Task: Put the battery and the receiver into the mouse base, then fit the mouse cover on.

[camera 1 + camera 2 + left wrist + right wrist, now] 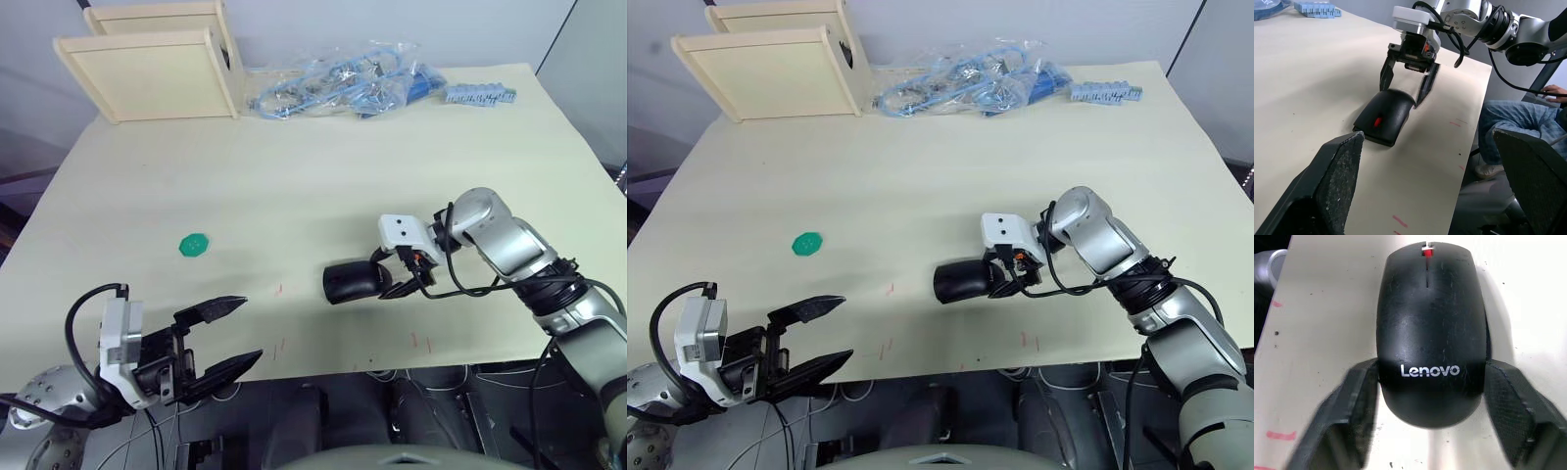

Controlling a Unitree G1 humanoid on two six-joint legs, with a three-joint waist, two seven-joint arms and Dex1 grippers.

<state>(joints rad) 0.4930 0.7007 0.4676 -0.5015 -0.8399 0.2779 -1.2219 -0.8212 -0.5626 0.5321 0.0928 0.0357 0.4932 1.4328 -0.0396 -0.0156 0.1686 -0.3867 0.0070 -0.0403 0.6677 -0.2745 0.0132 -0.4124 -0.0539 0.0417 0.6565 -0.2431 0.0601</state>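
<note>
**Two grippers out, mouse assembled near the front edge**

Two arms are in play over the pale desk (323,186), and the action sits close to its near edge. The mouse cover (1431,328) is seated on top of the mouse base (1373,138), white lettering at the end nearest the right gripper (395,276), a red wheel showing at the far end. The closed-up mouse lies flat on the desk, a little right of centre, with only a narrow strip of surface between it and the front edge.

Right arm: reaching in from the right side, elbow bent, wrist turned so the fingers point toward the robot's left. Its jaws are spread apart and straddle the lettered end of the mouse, one finger on each flank; the right wrist view shows the pads right at the shell's sides, and I cannot tell whether they press on it.

Left gripper (223,338): hanging at the front-left corner, just over the desk's edge, jaws wide apart and empty, pointing toward the mouse but well apart from it.

Open room is plentiful across the middle. A green disc (194,245) lies alone on the left half. Along the far edge sit wooden trays (147,69), clear bags of blue parts (343,88) and a blue strip (477,94).
</note>
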